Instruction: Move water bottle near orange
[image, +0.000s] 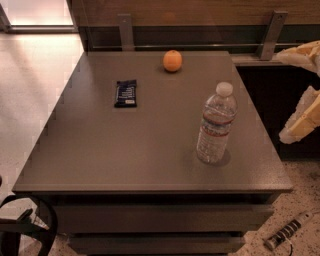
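Bottle (216, 125) upright at the table (125, 150) front right, well apart from the orange (172, 60) at the back | gripper (301, 112) hangs off the right side, likely lining up; it is open and empty | snack bar (125, 93) lies left of your path

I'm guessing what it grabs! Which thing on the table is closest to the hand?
The water bottle: it stands rightmost, toward the hand at the right edge; orange and snack bar lie farther.
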